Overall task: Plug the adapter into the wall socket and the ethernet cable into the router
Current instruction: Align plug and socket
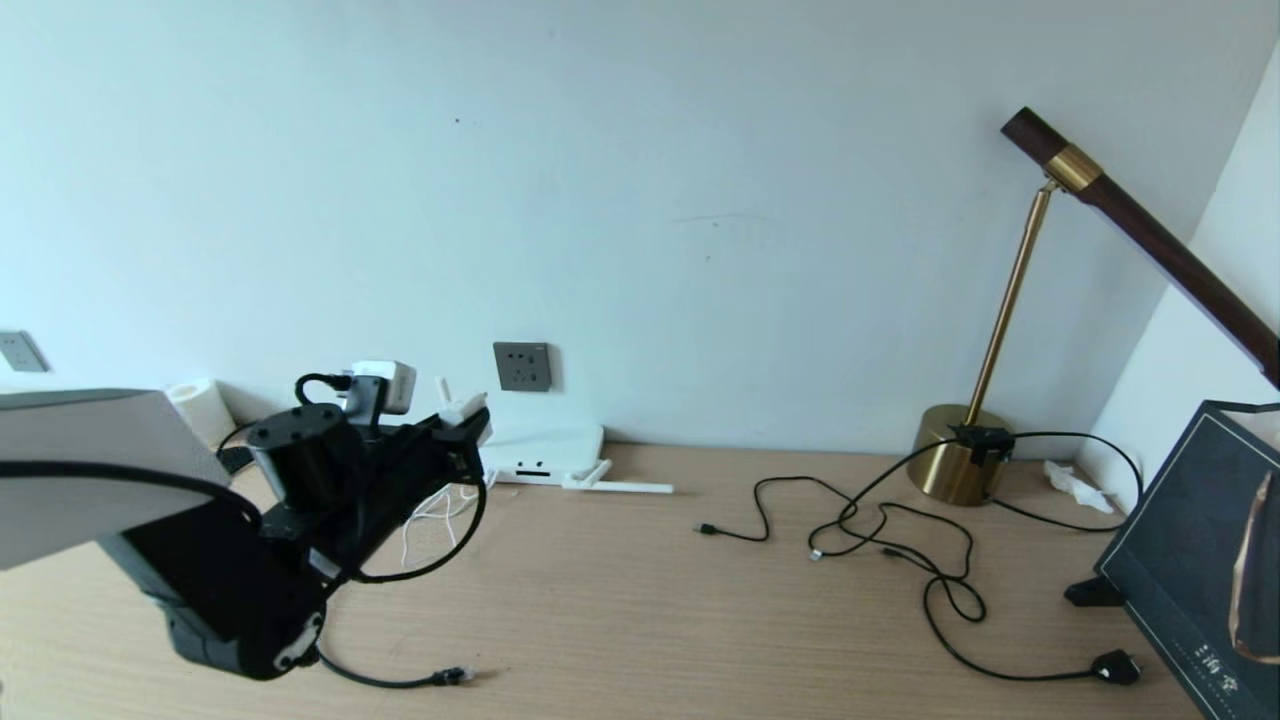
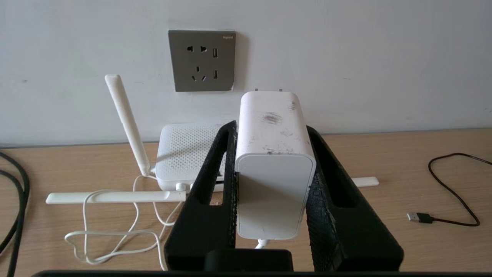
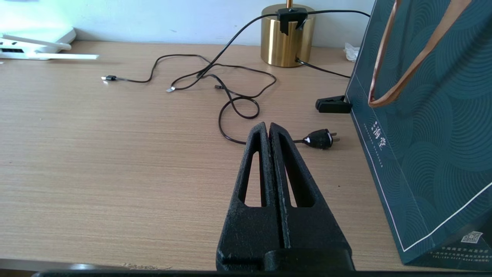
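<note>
Pale wall behind a light wood-grain desk (image 1: pixel 640 600). The left gripper (image 2: pixel 273 127), black with 2 perforated fingers, is hovering above the desk and clamping the adapter (image 2: pixel 273 161), a small white cube-shaped plug with scuffed sides. Its thin white cord (image 2: pixel 115 231) is hanging from its rear end and looping on the desk below the gripper. The adapter's 2 metal prongs are pointing at the wall, not yet in any hole.

The wall socket (image 2: pixel 202 60), a dark grey square plate with several plug holes, is sitting ahead of the gripper tips, up and slightly off to one side, apart from the prongs. The router (image 2: pixel 184 154), a flat white rounded box with a perforated top, is lying on the desk just beyond and below the gripper, against the wall. 1 stick antenna is standing tilted; others are lying flat along the desk.

The ethernet cable (image 1: pixel 440 678), thick and black with a clear clip tip, is lying on the desk below the left arm in the head view, tip free, well apart from the router.

The right gripper (image 3: pixel 269 129) is parked high over the desk with fingers pressed together, holding nothing. Just past its tips: a chunky black plug (image 3: pixel 319 139) on a black cord. Further ahead: thin black cables (image 3: pixel 215 77) and a brass lamp base (image 3: pixel 286 36). Beside it: a dark teal paper bag (image 3: pixel 430 134).
</note>
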